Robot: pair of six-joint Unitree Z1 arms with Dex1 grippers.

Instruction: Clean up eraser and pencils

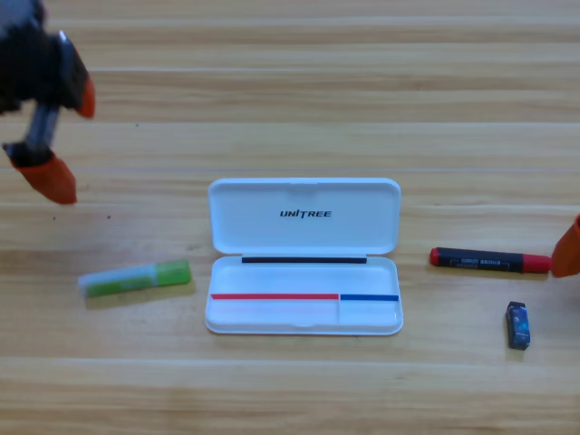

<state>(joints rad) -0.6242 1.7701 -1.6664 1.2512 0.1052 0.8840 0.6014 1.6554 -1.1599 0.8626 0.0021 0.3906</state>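
open white case [304, 258] between pencils [134, 278]

The left gripper [65, 136] had a black body, a silvery metal part between two blunt orange jaws. Of the right gripper [568, 248], only an orange tip showed.

i see the green pencil [135, 278] at about eight o'clock on the table, lying flat and almost level, its pale half to the left. the black pencil [490, 261] with red ends lies flat at three o'clock, level. the eraser [517, 325] is a small dark blue glossy block at four o'clock, just below the black pencil's right end, not touching.
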